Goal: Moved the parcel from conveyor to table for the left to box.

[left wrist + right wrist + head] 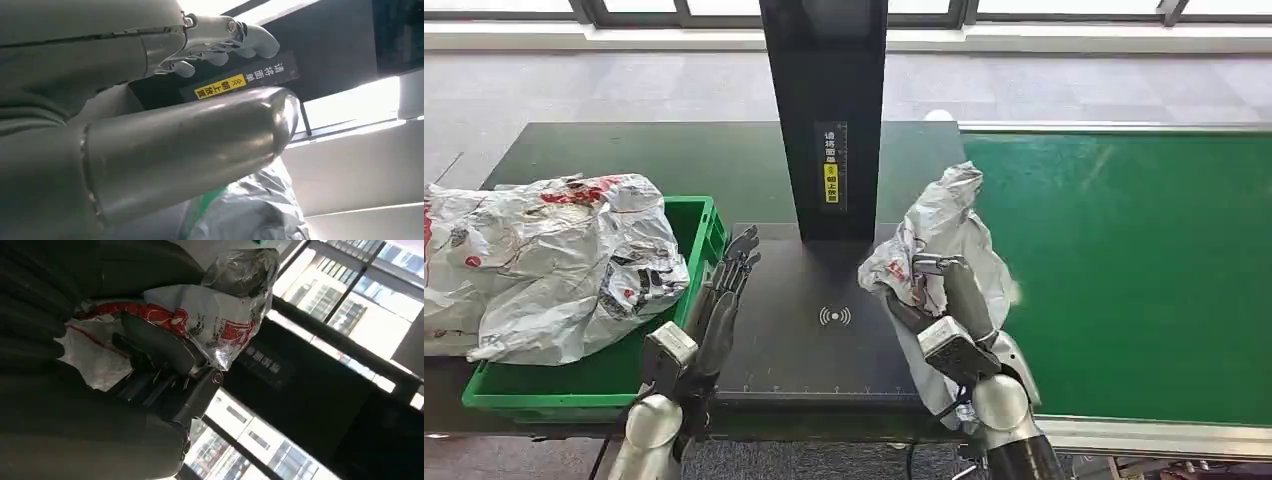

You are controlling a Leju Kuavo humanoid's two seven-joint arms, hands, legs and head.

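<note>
Your right hand has its fingers clamped on the crinkled white plastic parcel between green conveyor and dark counter, left hand fingers apart; slick film could slip.

A crumpled white plastic parcel sits at frame centre-right, between the black scanner platform and the green conveyor belt on the right. A green plastic crate at lower left holds more white plastic bags. A black upright post rises behind the platform.
</note>
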